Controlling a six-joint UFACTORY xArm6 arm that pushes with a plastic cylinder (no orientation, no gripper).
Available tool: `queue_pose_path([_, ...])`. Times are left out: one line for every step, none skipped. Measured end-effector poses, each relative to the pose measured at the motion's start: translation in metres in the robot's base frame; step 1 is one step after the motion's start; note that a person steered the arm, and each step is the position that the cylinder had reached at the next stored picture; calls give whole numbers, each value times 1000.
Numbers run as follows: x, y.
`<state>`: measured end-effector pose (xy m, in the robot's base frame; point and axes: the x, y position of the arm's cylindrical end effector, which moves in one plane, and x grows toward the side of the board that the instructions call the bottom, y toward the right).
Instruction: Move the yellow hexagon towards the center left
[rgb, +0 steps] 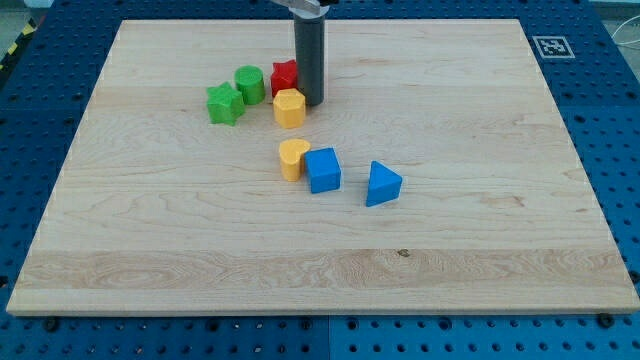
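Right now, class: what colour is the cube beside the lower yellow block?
Blue cube, seen in the camera view.

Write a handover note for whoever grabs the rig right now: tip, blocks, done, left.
My tip is down on the board, just to the view's right of the yellow hexagon, touching or nearly so.
The hexagon sits in the upper middle-left, below the red block. The green cylinder and green block lie to its left, in the likely push path.
A second yellow block, blue cube and blue triangle sit lower, apart.
Done: tip placed beside the hexagon.
Left: push it left and down to centre left.
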<state>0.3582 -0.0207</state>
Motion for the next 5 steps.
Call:
queue_pose_path([9,-10])
queue_pose_path([20,-19])
queue_pose_path([35,-26])
queue_pose_path([50,-32])
queue_pose_path([59,-36])
